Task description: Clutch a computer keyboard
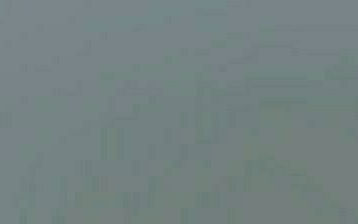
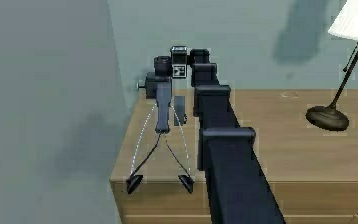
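Observation:
In the arm side view my arm reaches as a dark square bar out over a wooden furniture top. At its far end the gripper hangs with its dark body near the wall corner. Its two thin fingers run down toward the near left corner of the wooden top. Only bare wood lies at and behind the fingertips, so the gripper holds nothing.
A floor-style lamp stands on the wooden top at the right, with a dark round base and a pale shade. A grey-blue wall rises close at the left. In the forward view a plain grey-blue wall stands right ahead.

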